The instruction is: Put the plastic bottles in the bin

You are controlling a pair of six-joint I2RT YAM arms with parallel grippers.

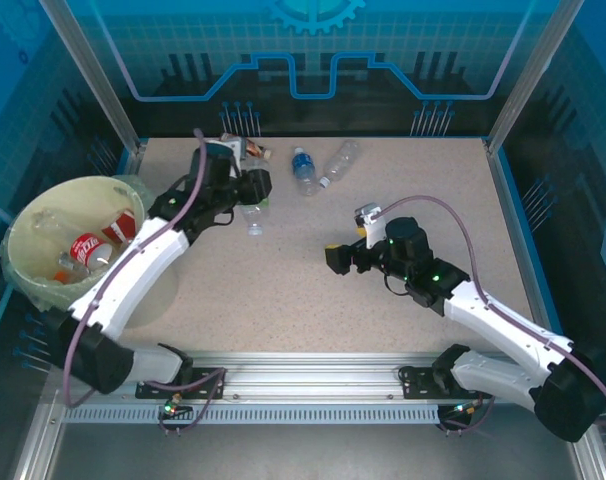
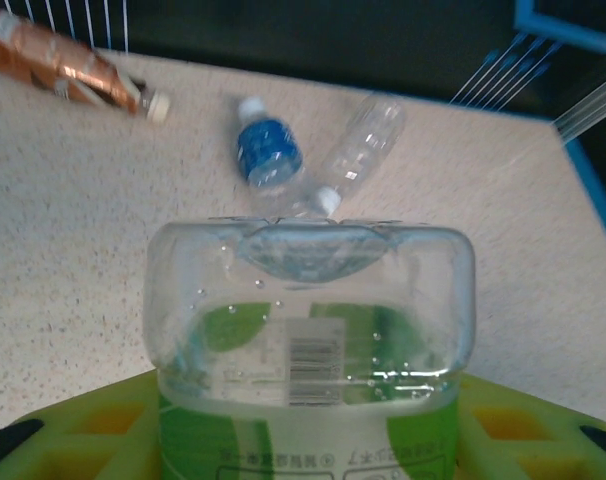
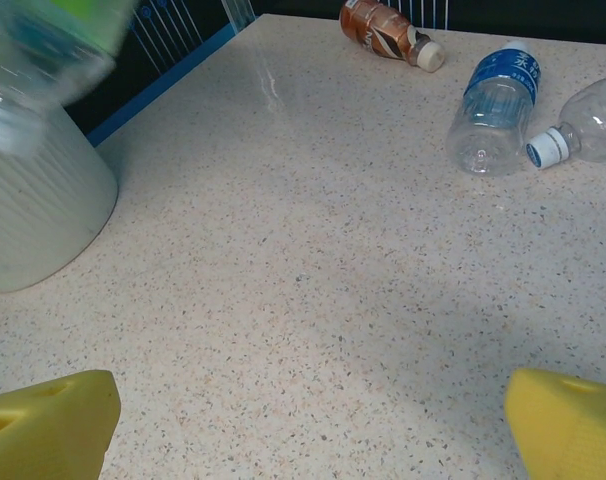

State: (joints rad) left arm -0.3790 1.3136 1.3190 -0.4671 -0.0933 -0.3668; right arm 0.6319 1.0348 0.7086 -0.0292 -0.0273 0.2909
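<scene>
**Item 1: left gripper** (image 2: pixel 305 425). It is closed on the green-labelled bottle (image 2: pixel 308 330). Its own wrist view shows the bottle clamped between two yellow-green fingers (image 2: pixel 78 435), with the clear base pointing away from the wrist. The top view places the pair over the back of the table (image 1: pixel 313 300), left of centre, but the arm's black head covers the grip there. The bottle clears the tabletop.

**Item 2: right gripper** (image 3: pixel 303 430). The jaws are spread wide with nothing between them. Its yellow fingers (image 3: pixel 43 420) sit in the bottom corners of its wrist view, with bare table between. The top view adds that it is mid-table, pointing left, and well apart from the left gripper.

**Item 3: three loose bottles**. All lie on the table just beyond the held bottle's base.
- The blue-labelled bottle (image 2: pixel 268 155) is straight ahead of the left gripper.
- The clear bottle (image 2: pixel 368 140) is beside it, white cap toward it.
- The brown bottle (image 2: pixel 63 65) is ahead and to the left.

From the right gripper they lie far ahead, toward its right. That wrist view shows their labels sharply, while the top view shows them small.

**Item 4: bin** (image 1: pixel 23 235). It stands left of the left gripper and nearer the arm bases, against the left forearm. We read its contents from the top view: red-labelled bottles (image 1: pixel 86 247) lie inside.

**Item 5: pale ribbed wall** (image 3: pixel 33 210). It is ahead-left of the right gripper, under a blurred clear-and-green shape (image 3: pixel 43 40). Both are too blurred to name.
</scene>
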